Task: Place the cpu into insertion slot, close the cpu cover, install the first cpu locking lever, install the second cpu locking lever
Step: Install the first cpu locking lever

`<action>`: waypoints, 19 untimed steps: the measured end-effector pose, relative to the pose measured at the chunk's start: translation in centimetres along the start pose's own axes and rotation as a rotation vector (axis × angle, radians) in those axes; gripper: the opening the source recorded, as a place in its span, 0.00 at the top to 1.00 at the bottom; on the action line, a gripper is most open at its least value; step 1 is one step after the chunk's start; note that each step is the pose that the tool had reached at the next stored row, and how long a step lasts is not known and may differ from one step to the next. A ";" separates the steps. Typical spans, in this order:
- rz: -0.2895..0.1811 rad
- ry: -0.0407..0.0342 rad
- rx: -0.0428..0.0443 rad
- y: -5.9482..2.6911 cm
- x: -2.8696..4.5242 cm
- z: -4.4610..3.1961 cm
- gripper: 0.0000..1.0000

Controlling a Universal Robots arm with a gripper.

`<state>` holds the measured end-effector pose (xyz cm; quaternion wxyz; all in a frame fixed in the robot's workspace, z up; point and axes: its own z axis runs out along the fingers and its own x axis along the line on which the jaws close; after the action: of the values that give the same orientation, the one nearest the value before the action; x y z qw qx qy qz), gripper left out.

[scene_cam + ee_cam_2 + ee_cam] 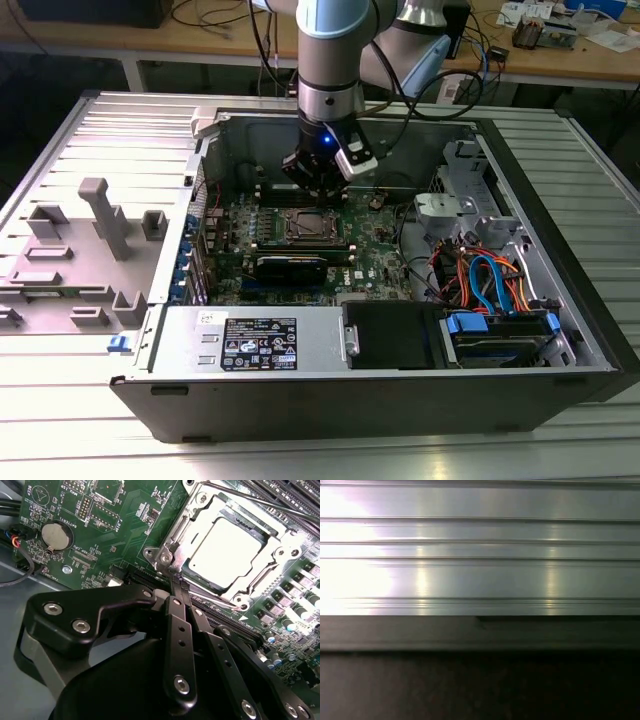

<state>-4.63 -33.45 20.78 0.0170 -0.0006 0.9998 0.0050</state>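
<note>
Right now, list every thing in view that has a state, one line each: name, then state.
cpu: seated in the insertion slot, silvery top facing up.
cpu cover: closed flat around the cpu.
locking lever: thin wire rod lying along the cover's edge; whether it is latched cannot be told.
gripper: fingers shut together, tips at the cover's corner.
computer case: side panel off, interior open.

The arm (328, 60) reaches straight down, its wrist vertical, and the tool (179, 582) has its two black fingers (176, 625) pressed together.
</note>
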 end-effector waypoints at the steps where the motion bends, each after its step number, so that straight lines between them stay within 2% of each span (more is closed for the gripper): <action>1: 0.000 -0.0001 0.0000 0.00 0.00 0.01 0.89; 19: -0.001 -0.0001 -0.0001 0.00 0.10 -0.02 0.89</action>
<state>-4.73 -33.45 20.79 0.0170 -0.0013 0.9998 0.0051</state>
